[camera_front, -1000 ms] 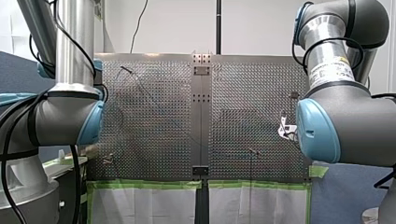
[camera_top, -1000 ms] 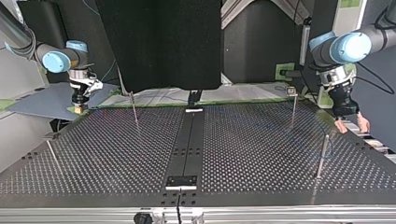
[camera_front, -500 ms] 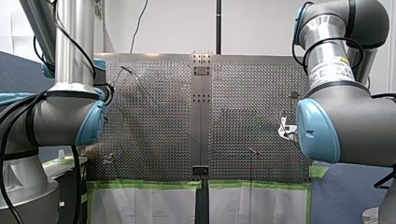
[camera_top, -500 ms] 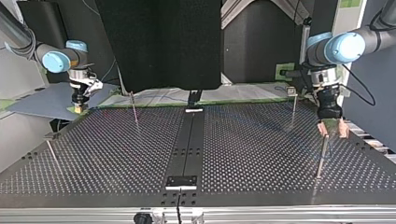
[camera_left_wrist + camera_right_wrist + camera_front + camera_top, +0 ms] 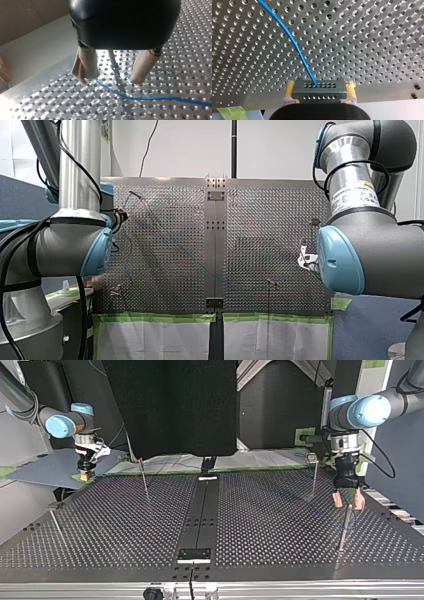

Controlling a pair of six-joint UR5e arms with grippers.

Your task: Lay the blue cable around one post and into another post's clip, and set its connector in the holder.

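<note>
Yellow pads of the right claw [image 5: 86,476], at the top view's far left, are clamped on the dark connector [image 5: 320,90]. In the right wrist view the blue cable [image 5: 292,41] leaves that block and runs ahead over the perforated tabletop [image 5: 270,525]. Further right, a slim post [image 5: 144,476] stands upright. At the top view's right the left claw [image 5: 348,501] hangs with its beige pads spread apart and holds nothing; the tip of a second post [image 5: 344,527] is just beneath them. The left wrist view shows this post between the fingers [image 5: 86,63], with the cable crossing just beyond the fingertips.
</note>
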